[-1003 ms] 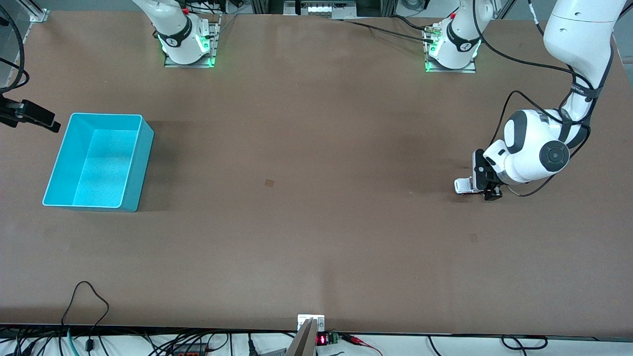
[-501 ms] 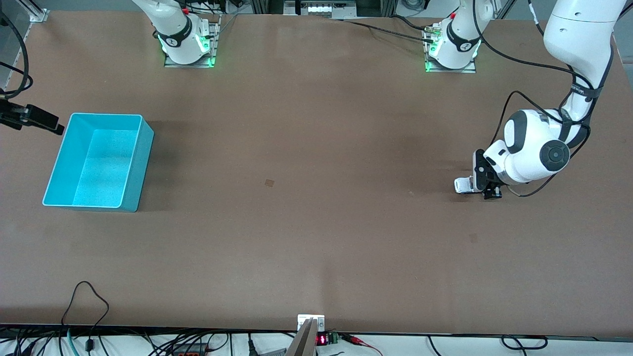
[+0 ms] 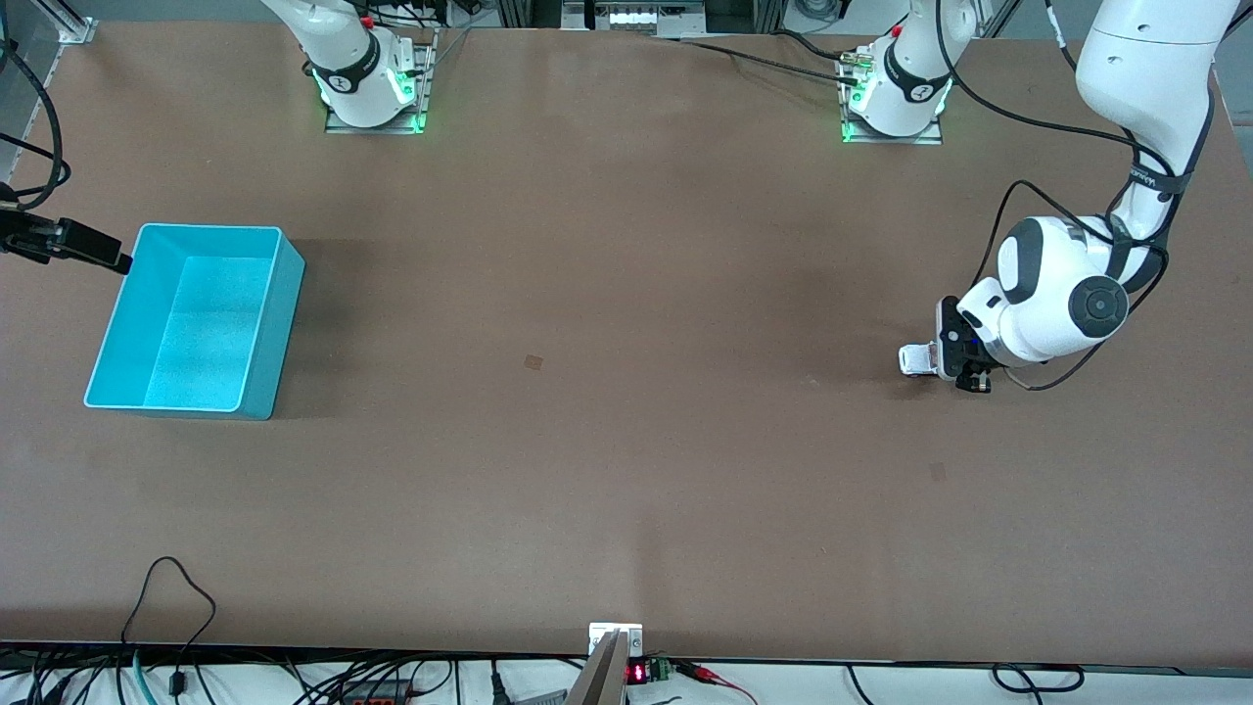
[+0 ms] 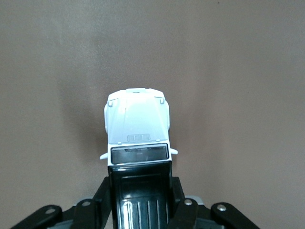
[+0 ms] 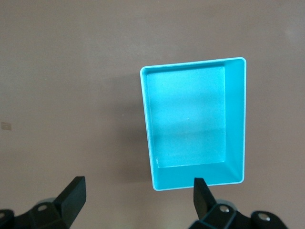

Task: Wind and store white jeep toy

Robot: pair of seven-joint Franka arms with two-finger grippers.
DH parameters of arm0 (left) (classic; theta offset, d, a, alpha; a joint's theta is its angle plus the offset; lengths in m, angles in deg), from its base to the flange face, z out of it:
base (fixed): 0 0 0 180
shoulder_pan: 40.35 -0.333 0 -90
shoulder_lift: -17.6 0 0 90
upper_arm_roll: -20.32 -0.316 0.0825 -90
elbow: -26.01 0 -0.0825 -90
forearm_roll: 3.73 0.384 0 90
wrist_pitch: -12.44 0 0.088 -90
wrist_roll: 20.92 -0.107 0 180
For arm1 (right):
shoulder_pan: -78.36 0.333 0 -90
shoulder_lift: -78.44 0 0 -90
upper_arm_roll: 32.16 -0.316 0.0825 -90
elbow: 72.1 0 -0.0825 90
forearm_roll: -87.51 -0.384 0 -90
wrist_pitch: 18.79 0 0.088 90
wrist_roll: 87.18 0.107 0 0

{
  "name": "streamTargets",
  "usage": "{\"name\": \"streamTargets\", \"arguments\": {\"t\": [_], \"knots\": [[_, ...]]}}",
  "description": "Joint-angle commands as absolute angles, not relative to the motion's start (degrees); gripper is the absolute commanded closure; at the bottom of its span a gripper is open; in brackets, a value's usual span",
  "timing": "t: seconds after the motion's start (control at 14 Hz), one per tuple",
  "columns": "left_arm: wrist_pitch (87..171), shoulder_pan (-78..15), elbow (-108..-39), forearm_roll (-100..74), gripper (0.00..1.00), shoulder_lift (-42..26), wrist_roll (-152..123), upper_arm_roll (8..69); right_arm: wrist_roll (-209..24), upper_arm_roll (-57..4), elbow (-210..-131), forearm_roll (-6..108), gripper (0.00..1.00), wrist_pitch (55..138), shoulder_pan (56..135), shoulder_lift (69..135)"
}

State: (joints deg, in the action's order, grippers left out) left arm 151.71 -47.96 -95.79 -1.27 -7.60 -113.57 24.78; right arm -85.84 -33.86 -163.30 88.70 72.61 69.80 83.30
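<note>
Left pincer [image 3: 954, 372] clamped on white jeep toy [image 3: 915, 359] at the table's left-arm end, gripping the rear so wheels can drag for winding; right pincer [image 5: 138, 195] jaws apart, waiting over the table beside empty teal bin [image 3: 259, 382]

Evenly and brightly lit from overhead, without harsh glare. Soft, diffuse shadows on the brown bench [image 3: 626, 441], darkest beside the teal bin [image 3: 196, 323] toward the middle and faint around the white jeep toy [image 4: 137, 126]. Sharp focus throughout. Green glow at both arm bases. Mild sheen inside the bin.
</note>
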Motion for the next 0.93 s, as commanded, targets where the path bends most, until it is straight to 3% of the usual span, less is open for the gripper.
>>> {"name": "streamTargets", "arguments": {"t": [0.0,0.86], "knots": [[152.1,-48.88,-96.94,-0.21,0.75,-6.84,-116.18,25.5,-84.11,-34.1,-162.54,87.87,0.0,71.83,69.66,83.62],[151.93,-50.19,-100.19,-0.48,0.78,-4.37,-117.86,25.5,-85.78,-34.36,-162.54,90.32,0.0,68.76,72.2,84.68]]}}
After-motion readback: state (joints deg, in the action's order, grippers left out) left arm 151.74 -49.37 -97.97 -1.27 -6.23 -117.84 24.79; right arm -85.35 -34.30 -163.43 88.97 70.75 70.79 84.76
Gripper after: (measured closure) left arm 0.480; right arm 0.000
